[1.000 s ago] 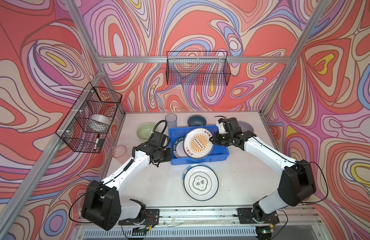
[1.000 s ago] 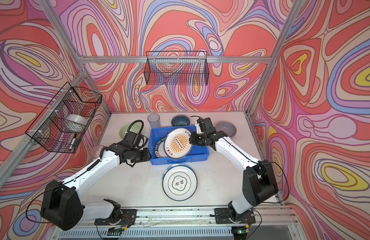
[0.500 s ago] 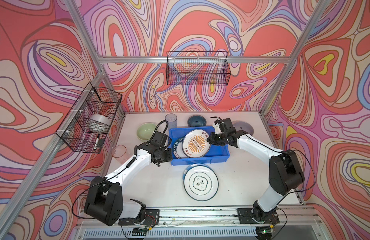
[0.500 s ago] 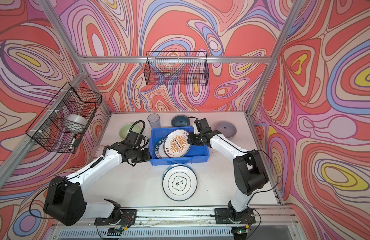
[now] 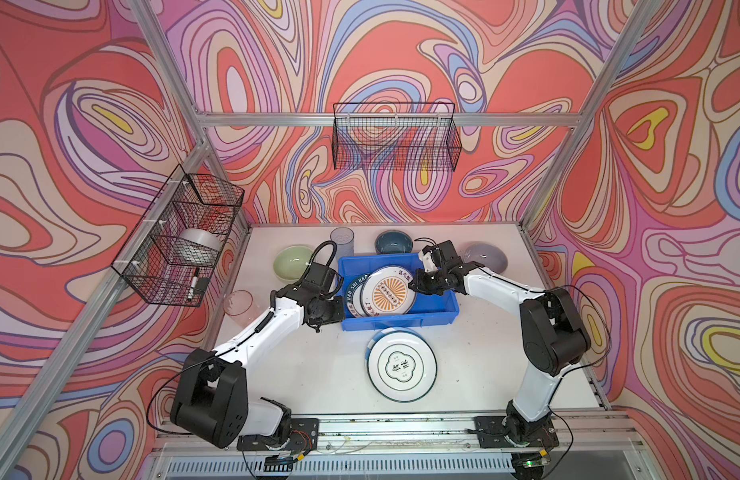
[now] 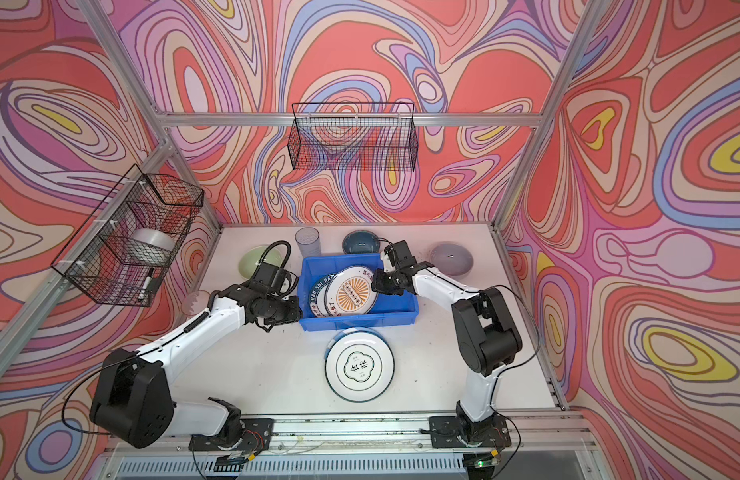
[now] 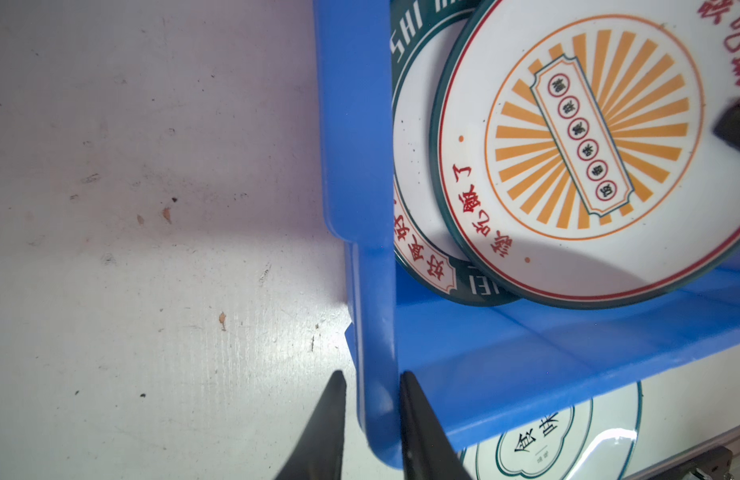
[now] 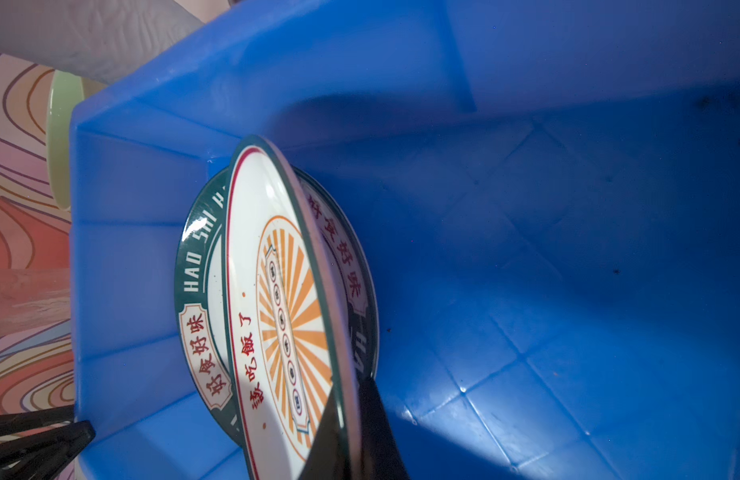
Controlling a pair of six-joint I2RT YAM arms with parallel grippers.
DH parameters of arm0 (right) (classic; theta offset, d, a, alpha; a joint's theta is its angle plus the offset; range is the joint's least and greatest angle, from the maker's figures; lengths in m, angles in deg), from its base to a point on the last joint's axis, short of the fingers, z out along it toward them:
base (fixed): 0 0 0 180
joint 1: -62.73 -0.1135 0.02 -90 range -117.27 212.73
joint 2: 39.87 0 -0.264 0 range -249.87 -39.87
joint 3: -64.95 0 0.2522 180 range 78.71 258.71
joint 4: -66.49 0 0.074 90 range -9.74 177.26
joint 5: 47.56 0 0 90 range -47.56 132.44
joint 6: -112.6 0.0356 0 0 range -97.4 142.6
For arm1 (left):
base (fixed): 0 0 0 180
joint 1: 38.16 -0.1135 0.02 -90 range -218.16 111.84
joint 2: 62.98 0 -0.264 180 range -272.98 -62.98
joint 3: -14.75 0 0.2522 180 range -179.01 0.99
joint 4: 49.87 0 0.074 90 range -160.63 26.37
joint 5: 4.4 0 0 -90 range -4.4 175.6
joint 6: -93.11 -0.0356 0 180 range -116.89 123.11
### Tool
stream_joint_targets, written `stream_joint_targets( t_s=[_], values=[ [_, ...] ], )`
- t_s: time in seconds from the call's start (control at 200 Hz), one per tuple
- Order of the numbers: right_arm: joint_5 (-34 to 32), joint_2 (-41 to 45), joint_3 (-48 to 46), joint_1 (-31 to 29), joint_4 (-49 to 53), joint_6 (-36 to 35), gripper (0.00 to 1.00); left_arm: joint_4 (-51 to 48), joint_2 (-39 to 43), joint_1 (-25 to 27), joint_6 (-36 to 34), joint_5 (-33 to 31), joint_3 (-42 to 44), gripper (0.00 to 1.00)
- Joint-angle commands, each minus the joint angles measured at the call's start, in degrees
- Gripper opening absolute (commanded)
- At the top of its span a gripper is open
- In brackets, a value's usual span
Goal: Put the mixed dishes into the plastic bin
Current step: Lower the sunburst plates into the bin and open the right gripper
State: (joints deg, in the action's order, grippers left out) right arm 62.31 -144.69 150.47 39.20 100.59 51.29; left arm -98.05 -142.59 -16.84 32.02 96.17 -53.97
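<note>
A: Right claw (image 8: 351,401) is clamped on the orange plate (image 5: 388,291) — tilted over the green-lettered plate (image 5: 353,287) in the bin (image 5: 441,307), centre frame.

B: Lower it flat before release; left claw (image 7: 370,378) straddles the bin wall — pinching or not, can't tell.

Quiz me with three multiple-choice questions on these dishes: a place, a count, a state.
1. Where is the white dark-ringed plate? A on the table, outside the blue bin; B inside the bin; C in a wire basket.
2. How many plates are in the bin? A one; B four; C two.
3. The orange sunburst plate is: A flat on the table; B tilted, rim pinched by the right gripper; C upside down.
Answers: A, it lies on another plate in front of the bin. C, the sunburst plate overlaps the green-lettered plate. B, its edge sits raised between the jaws.
</note>
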Motion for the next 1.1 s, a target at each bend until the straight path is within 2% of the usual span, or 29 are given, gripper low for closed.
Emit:
stream_joint_targets(
  t_s=[0.0, 0.15, 1.092],
  values=[
    [1.65, -1.29, 1.60, -1.00, -0.74, -0.21, 0.00, 0.40, -0.63, -0.23, -0.08, 0.24, -1.82, 0.26],
    [0.99, -2.70, 2.31, -2.11, -0.48, -0.26, 0.00, 0.49, -1.06, -0.30, 0.01, 0.67, -2.21, 0.26],
    [-3.75, -8.56, 6.32, -5.30, 3.33, -2.24, 0.32, 0.05, -1.97, -0.24, -0.25, 1.87, -3.31, 0.23]
  ],
)
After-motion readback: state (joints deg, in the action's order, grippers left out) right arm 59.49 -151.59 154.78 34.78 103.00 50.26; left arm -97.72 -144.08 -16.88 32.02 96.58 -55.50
